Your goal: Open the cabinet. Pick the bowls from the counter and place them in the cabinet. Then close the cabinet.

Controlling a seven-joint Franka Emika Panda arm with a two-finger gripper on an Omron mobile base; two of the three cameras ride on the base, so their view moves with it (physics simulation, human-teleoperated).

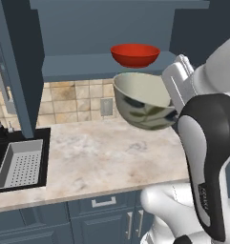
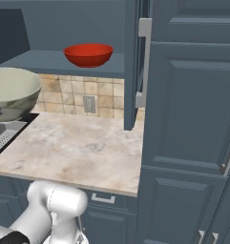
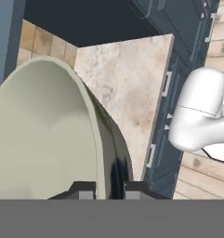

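The end effector (image 3: 109,188) pinches the cream bowl's (image 1: 144,100) rim (held above the counter (image 1: 102,152)).

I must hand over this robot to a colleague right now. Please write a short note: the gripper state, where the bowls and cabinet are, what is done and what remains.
Gripper: shut on the cream bowl, gripping its rim; bowl is held in the air above the counter, tilted.
Red bowl: already on the bottom shelf inside the cabinet.
Cabinet: open.
Done: cabinet opened, red bowl placed, cream bowl picked up.
Left: set the cream bowl in the cabinet, probably beside the red one, release, then close both doors.
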